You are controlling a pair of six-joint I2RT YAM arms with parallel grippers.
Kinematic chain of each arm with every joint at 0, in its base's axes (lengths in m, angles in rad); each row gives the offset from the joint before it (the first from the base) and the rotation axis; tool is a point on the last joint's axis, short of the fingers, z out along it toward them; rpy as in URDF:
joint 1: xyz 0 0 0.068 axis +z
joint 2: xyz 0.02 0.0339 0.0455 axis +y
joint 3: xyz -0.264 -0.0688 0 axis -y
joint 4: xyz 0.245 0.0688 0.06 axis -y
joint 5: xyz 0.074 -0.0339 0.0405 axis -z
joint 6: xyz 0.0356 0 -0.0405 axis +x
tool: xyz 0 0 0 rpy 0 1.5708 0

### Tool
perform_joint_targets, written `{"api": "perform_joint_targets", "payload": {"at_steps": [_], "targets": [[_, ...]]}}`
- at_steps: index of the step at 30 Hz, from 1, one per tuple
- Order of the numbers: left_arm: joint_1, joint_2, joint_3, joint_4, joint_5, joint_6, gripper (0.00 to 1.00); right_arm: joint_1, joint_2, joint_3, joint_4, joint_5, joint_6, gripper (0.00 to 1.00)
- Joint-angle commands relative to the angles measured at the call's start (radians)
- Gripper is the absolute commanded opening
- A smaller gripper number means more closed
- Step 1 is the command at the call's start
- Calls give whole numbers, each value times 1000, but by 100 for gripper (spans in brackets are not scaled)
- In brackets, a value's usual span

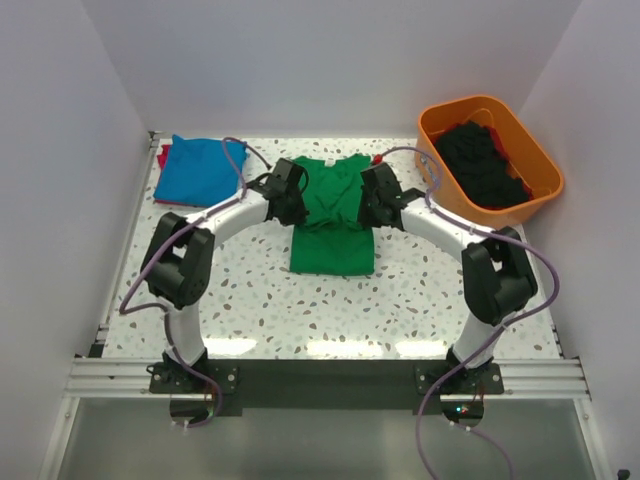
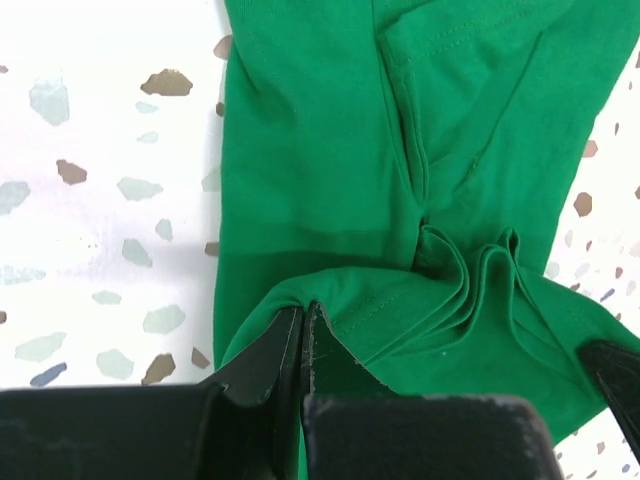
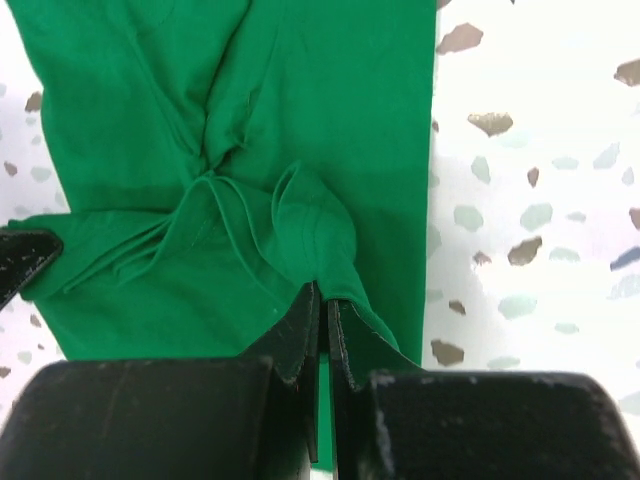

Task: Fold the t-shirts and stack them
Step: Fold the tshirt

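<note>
A bright green t-shirt (image 1: 333,215) lies partly folded in the middle of the table. My left gripper (image 1: 291,196) is shut on its left edge; the left wrist view shows the green cloth (image 2: 330,200) pinched between the fingertips at my left gripper (image 2: 303,310). My right gripper (image 1: 377,198) is shut on its right edge; the cloth (image 3: 250,150) bunches at my right gripper (image 3: 324,292). A folded blue t-shirt (image 1: 200,170) lies at the back left on a red one (image 1: 163,153). Black shirts (image 1: 482,163) fill the tub.
An orange plastic tub (image 1: 535,150) stands at the back right. White walls close in the left, back and right sides. The speckled tabletop (image 1: 330,310) runs to a metal rail at the near edge.
</note>
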Motion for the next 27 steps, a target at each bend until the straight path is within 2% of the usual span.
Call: {"api": "perform_joint_targets", "payload": {"at_steps": [1, 5, 6, 8, 9, 10, 11, 12, 13, 14, 19, 22, 23, 27], "targets": [[17, 30, 67, 34, -4, 25, 0, -19, 36, 73, 43, -32, -31, 0], [27, 70, 80, 48, -4, 23, 0, -38, 79, 103, 47, -29, -31, 0], [31, 78, 84, 43, -4, 23, 0, -41, 89, 111, 38, -31, -31, 4], [37, 90, 99, 22, -4, 19, 20, -50, 114, 134, 26, -40, -33, 11], [42, 90, 100, 20, -4, 18, 33, -53, 119, 142, 15, -41, -39, 15], [44, 87, 98, 20, -1, 18, 51, -55, 122, 148, 9, -40, -42, 19], [44, 73, 95, 22, 0, 20, 59, -56, 119, 162, 0, -23, -42, 20], [44, 64, 78, 29, 3, 25, 70, -56, 116, 166, -14, -16, -43, 29], [44, 37, 64, 38, 14, 26, 90, -56, 110, 168, -19, -14, -43, 35], [44, 20, 51, 55, 15, 26, 100, -56, 93, 163, -17, -20, -45, 38], [44, -92, -52, 57, 14, 26, 100, -56, 12, 110, -14, -46, -47, 65], [42, -173, -146, 62, 20, 22, 100, -56, -45, 51, -6, -86, -51, 93], [42, -195, -175, 75, 23, 20, 100, -53, -59, 9, 6, -98, -48, 99], [39, -284, -334, 121, 68, 14, 100, -47, -125, -105, 20, -127, -33, 99]]}}
